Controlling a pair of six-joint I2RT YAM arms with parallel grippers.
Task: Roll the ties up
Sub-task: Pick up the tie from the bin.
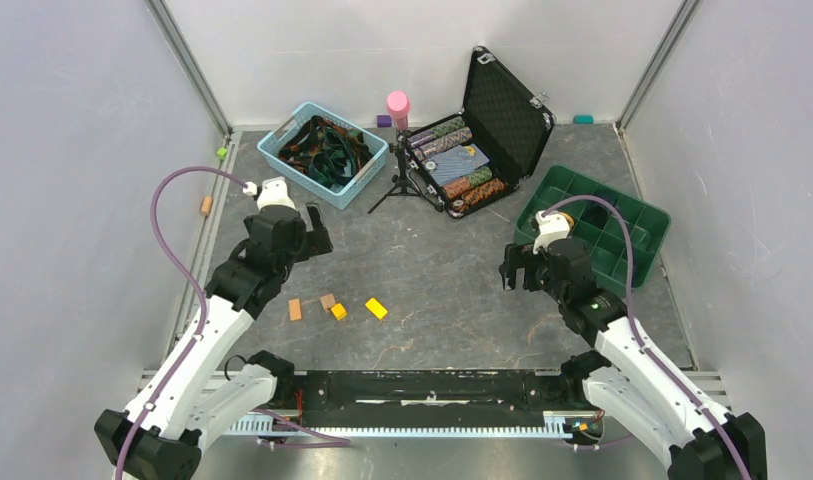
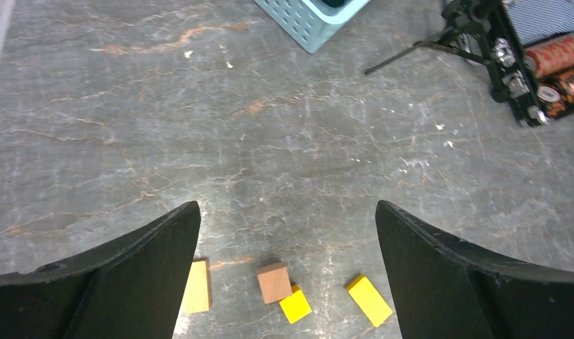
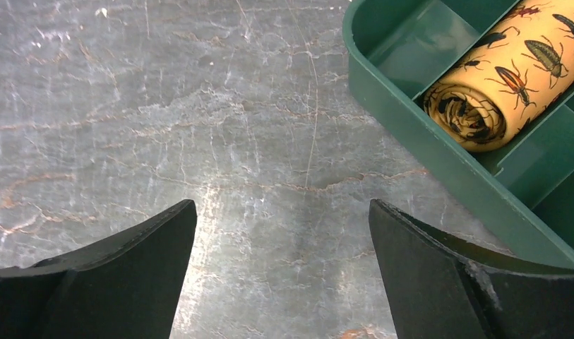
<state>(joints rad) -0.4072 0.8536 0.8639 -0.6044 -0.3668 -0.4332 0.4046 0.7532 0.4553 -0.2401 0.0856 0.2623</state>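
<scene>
Several loose ties (image 1: 327, 148), dark green and brown, lie tangled in a light blue basket (image 1: 282, 155) at the back left. Rows of poker chips fill an open black case (image 1: 512, 110) at the back middle; its corner (image 2: 524, 99) also shows in the left wrist view. One yellow-orange rolled tie (image 3: 495, 85) with an insect print lies in a compartment of the green tray (image 3: 439, 155). My left gripper (image 1: 314, 228) (image 2: 287, 208) hangs open over bare table, in front of the basket. Left of the tray, my right gripper (image 1: 514, 272) (image 3: 282, 205) is open and holds nothing.
Small orange, brown and yellow blocks (image 1: 332, 305) (image 2: 275, 281) lie on the table near the left gripper. A pink cylinder (image 1: 397, 105) and a small black tripod (image 1: 402, 185) stand between basket and case. The green tray (image 1: 637, 225) sits at the right. White walls enclose the table.
</scene>
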